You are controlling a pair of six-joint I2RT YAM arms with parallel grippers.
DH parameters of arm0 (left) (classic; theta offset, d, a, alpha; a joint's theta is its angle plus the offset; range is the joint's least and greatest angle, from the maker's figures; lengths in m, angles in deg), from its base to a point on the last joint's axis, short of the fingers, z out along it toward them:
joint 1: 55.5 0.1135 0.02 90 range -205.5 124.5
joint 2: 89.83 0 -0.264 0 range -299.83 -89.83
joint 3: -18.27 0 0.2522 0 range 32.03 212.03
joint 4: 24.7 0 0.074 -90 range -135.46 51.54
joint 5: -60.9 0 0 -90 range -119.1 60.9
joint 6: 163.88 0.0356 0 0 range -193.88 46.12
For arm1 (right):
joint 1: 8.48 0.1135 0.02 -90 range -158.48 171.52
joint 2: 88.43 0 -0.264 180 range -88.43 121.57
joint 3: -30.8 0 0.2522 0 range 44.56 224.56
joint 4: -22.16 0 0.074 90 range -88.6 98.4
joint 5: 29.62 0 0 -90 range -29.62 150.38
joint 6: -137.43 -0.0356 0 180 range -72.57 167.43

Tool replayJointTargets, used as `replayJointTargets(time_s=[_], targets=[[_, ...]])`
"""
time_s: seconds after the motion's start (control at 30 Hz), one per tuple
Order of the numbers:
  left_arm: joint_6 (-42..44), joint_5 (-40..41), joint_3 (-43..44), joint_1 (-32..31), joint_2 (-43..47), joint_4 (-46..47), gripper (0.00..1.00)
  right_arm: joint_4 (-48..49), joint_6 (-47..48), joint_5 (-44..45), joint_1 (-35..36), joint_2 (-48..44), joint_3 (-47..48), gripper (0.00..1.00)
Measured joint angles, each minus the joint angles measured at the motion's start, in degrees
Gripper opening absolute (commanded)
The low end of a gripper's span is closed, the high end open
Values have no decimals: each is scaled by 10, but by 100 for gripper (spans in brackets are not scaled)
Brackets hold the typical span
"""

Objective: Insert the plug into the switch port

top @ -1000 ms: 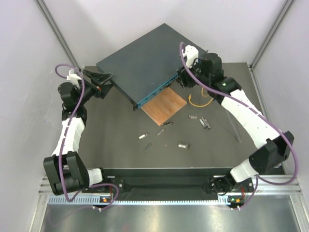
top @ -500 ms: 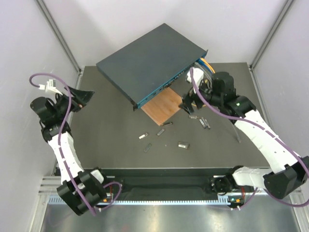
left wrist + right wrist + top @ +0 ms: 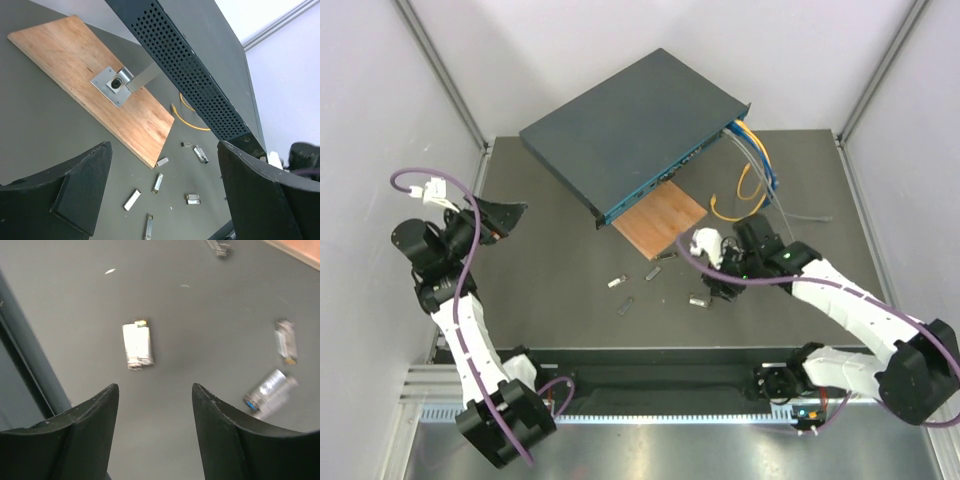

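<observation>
The switch (image 3: pixel 630 120) is a dark blue-grey box at the back, propped on a slant, its teal socket face (image 3: pixel 655 186) turned to the front right. Its perforated side shows in the left wrist view (image 3: pixel 195 75). Several small metal plugs lie loose on the mat (image 3: pixel 616 282). My right gripper (image 3: pixel 712 285) is open and empty, low over the mat; one silver plug (image 3: pixel 137 345) lies just beyond its fingertips (image 3: pixel 112 390). My left gripper (image 3: pixel 505 215) is open and empty at the far left, well away from the switch, and also shows in the left wrist view (image 3: pixel 164 150).
A thin brown wooden square (image 3: pixel 660 218) lies under the switch's front corner, with a metal bracket (image 3: pixel 116 85) on it. Blue and orange cables (image 3: pixel 752 150) and a yellow loop (image 3: pixel 732 207) hang off the switch's right end. More plugs (image 3: pixel 270 390) lie to the right.
My right arm has come back from the switch's face down to the loose plugs near the front. My left arm has drawn back from the switch's left corner. The cables now show.
</observation>
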Motion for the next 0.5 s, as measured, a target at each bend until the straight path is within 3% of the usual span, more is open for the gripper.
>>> replayJointTargets(time_s=[0.23,0.5], targets=[[-57,0,-13,0,3,34,91,85,70,20,162,35,-37,62],[-107,1,-16,0,4,67,91,140,179,7,294,221,85,63]])
